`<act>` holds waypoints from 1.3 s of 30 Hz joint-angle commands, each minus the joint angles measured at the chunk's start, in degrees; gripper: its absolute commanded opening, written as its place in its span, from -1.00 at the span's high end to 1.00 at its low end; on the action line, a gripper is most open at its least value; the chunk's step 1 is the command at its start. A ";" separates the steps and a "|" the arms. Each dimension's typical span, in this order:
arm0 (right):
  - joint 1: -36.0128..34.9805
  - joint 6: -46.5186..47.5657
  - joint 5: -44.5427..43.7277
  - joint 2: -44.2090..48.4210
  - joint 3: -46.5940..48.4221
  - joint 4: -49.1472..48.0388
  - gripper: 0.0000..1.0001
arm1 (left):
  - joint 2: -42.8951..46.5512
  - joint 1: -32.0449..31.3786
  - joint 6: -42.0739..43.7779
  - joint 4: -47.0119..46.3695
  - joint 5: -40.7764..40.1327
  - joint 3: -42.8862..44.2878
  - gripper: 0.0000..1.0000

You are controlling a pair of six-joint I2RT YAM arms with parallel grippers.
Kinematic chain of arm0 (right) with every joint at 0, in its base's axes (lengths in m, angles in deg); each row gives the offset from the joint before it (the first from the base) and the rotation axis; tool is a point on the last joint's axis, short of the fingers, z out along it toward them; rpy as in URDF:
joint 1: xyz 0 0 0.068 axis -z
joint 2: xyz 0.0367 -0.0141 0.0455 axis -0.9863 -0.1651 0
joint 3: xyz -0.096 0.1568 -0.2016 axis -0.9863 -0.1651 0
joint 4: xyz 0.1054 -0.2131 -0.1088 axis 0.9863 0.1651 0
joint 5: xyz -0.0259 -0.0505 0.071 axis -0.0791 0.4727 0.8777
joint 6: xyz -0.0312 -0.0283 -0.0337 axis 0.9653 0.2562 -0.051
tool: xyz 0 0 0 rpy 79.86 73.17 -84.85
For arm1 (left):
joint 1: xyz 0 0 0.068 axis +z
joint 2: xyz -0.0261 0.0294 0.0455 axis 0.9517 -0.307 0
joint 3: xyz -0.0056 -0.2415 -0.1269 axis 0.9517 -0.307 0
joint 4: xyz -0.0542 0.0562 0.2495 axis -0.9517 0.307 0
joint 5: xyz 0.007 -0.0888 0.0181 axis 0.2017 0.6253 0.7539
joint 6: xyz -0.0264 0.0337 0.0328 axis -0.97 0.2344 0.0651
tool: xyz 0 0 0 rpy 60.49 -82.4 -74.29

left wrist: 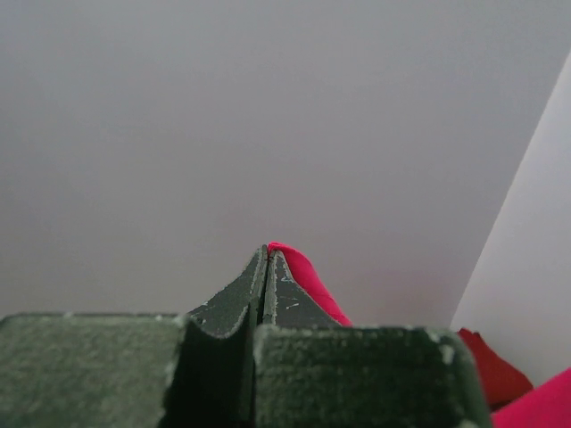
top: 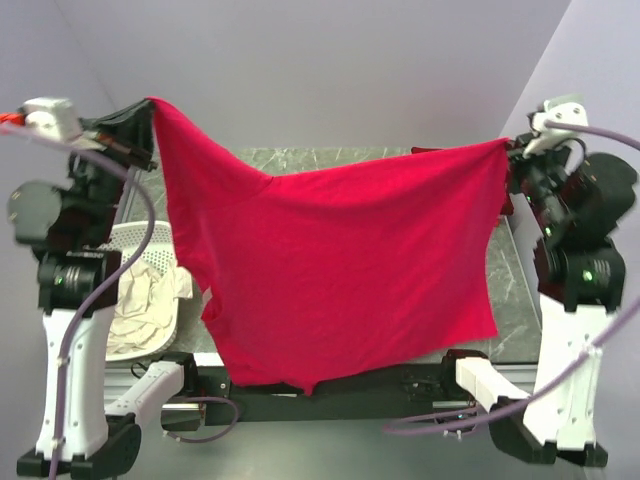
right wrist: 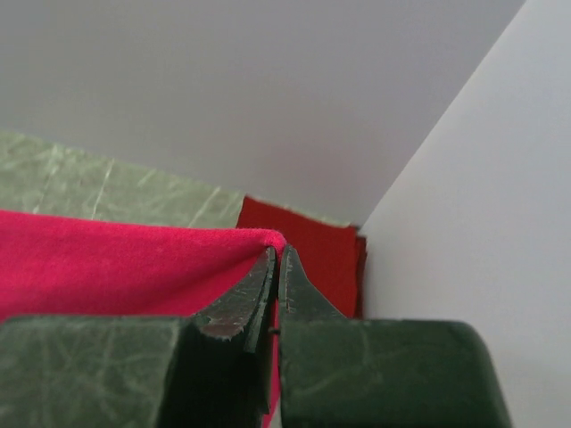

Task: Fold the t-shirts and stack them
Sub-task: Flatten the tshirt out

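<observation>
left claw (left wrist: 268,266): clamped on red shirt (top: 340,270) top corner
right claw (right wrist: 277,266): clamped on other corner (cloth hangs spread)
table (top: 330,158): green marbled, mostly behind cloth
walls (top: 350,70): plain, close

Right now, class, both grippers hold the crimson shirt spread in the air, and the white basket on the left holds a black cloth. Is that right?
Not quite. The cloth in the white basket is cream-white, not black; the top external view shows it. The left gripper and right gripper do hold the crimson shirt spread in the air.
</observation>
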 commanded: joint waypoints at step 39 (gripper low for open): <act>0.41 -0.53 -0.97 3.94 10.91 -0.85 1.00 | 5.78 -0.27 -0.61 -5.87 -2.25 8.20 0.99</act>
